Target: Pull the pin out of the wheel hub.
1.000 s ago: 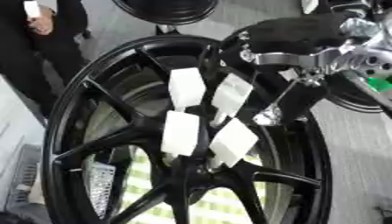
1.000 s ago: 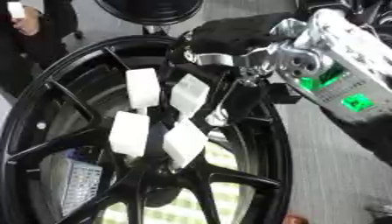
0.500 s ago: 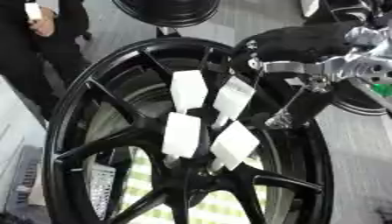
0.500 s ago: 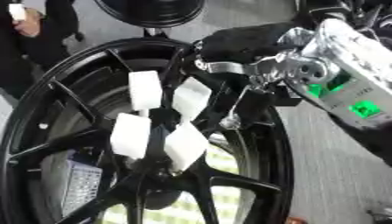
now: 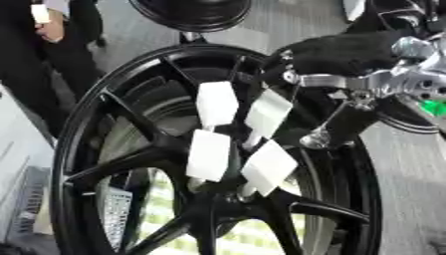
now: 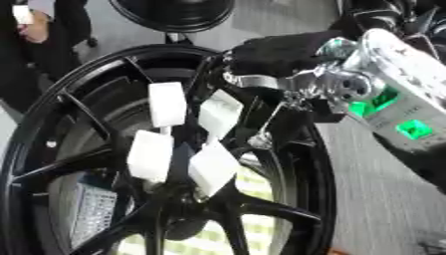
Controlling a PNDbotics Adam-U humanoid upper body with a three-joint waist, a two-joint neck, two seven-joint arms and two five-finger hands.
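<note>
A big black spoked wheel hub (image 5: 131, 164) lies flat and fills the view. Several pins with white rectangular tags sit clustered round its centre: one at the upper left (image 5: 216, 102), one at the upper right (image 5: 267, 112), one at the lower left (image 5: 209, 155) and one at the lower right (image 5: 268, 167). My right hand (image 5: 347, 54) reaches in from the right over the rim's upper right part. A thin silver finger (image 5: 341, 125) slants down to the left just right of the upper right tag, apart from it. The hand holds nothing. My left hand shows in no view.
A second dark wheel (image 5: 191, 11) stands behind at the top. A person in dark clothes (image 5: 35, 60) stands at the far left, away from the pins. Grey floor (image 6: 375, 199) lies to the right of the rim.
My right hand has drifted a little to the right, away from the tags. All the tagged pins stay in the hub.
</note>
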